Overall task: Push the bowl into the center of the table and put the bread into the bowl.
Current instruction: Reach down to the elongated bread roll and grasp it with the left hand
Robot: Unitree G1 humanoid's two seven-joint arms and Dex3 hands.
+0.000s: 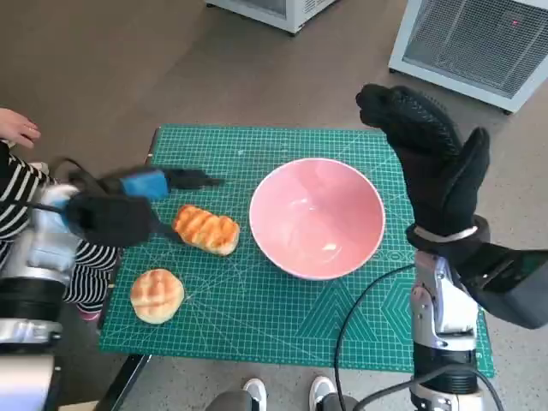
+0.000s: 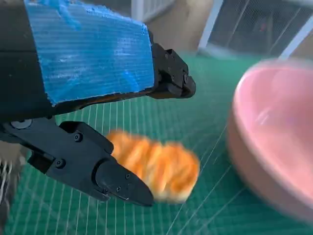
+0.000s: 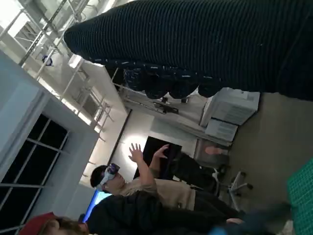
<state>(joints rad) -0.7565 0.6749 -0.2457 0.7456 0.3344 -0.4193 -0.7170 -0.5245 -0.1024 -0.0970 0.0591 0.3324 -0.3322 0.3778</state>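
A pink bowl [image 1: 317, 217] stands near the middle of the green cutting mat [image 1: 257, 300], slightly right of centre. An oblong striped bread [image 1: 206, 229] lies just left of it. A round bun [image 1: 157, 295] lies nearer the mat's front left. My left hand [image 1: 128, 205] hovers at the oblong bread's left side, fingers spread, holding nothing. In the left wrist view the bread [image 2: 159, 166] lies between the black fingers [image 2: 117, 183] and the bowl [image 2: 274, 147] is beside it. My gloved right hand [image 1: 432, 158] stands upright and flat high above the table, to the right of the bowl, holding nothing.
White appliances [image 1: 475, 43] stand on the floor beyond the table. A person's hand [image 1: 17, 128] and striped sleeve [image 1: 17, 197] show at the left edge. Feet [image 1: 287, 394] appear below the table's front edge. The right wrist view shows a person [image 3: 146, 188] wearing a headset.
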